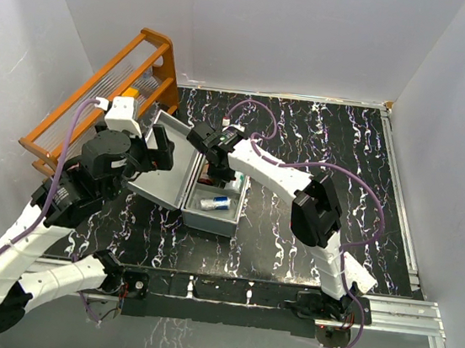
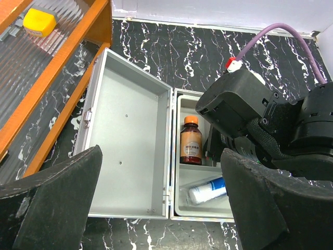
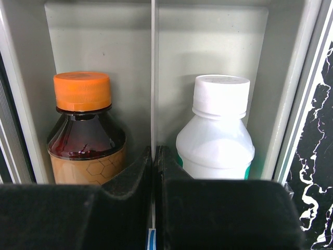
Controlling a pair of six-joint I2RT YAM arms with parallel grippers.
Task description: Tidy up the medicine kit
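Already in the medicine kit (image 2: 130, 156): amber bottle (image 2: 191, 143), white bottle (image 3: 218, 135), tube (image 2: 208, 190).

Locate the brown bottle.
Right wrist view, left side: brown bottle sits in the kit, a divider between it and the white bottle.

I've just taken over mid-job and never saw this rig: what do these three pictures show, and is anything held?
Two robot arms work on a black table. One picture looks down from above them; the other two come from a camera on each wrist. The medicine kit lies open, holding a brown bottle, a white bottle and a blue-and-white tube. The left gripper hangs open over it; the right gripper is shut inside the kit, apparently gripping its thin divider. An orange rack stands far left.
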